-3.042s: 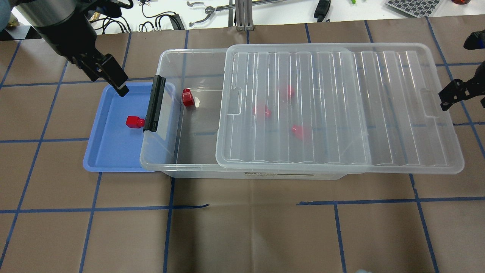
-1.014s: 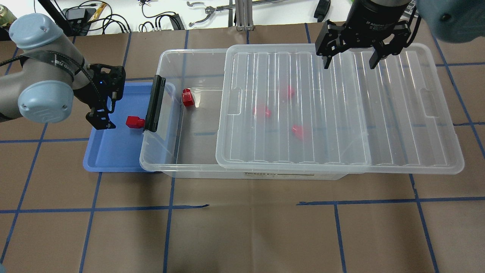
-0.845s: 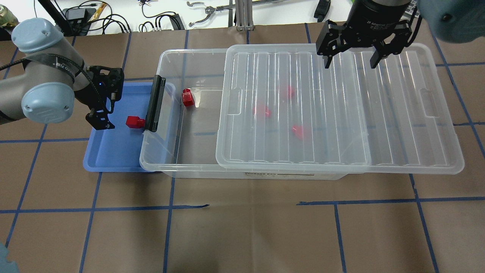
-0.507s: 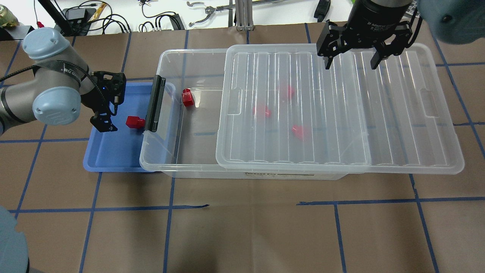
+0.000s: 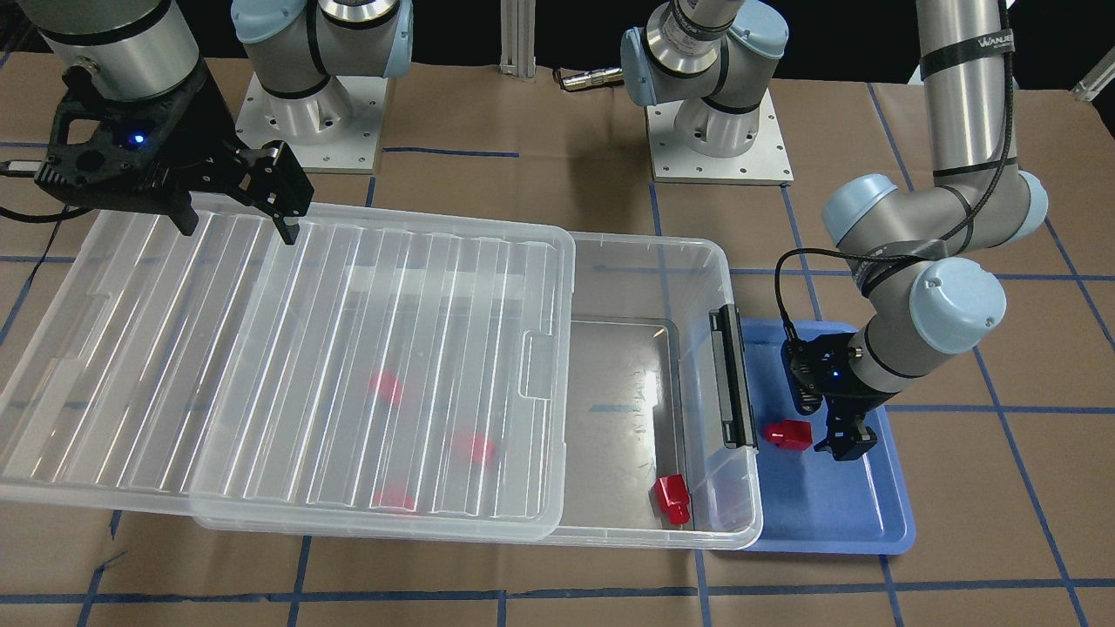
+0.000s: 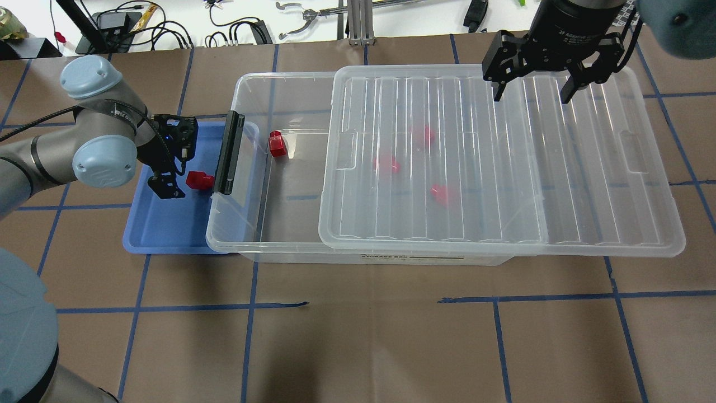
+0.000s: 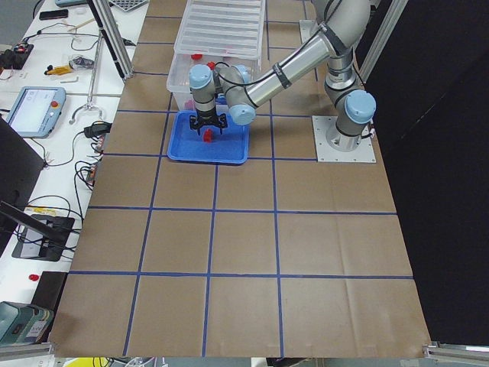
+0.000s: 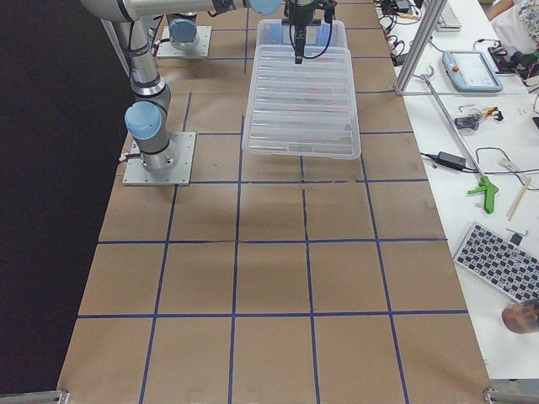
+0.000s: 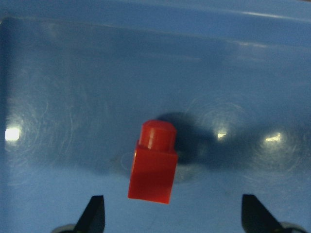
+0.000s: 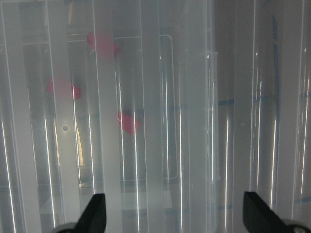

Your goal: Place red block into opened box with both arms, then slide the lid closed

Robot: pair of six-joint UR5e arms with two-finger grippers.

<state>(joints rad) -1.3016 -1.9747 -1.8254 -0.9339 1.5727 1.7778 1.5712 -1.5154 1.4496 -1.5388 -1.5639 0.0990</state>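
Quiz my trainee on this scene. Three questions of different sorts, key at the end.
1. How many red blocks lie inside the box, counting those under the lid?
2. True or false: the lid fully covers the box.
3. The red block nearest the open left tool rests on: A) the blue tray; B) the lid; C) the box floor.
Key: 1 four; 2 false; 3 A.

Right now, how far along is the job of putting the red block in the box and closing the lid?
Done: four blocks lie in the box. In hand: the left end effector, open, hovers by the red block on the blue tray; the right end effector, open, hangs above the lid. Remaining: grasp, place, slide the lid shut.
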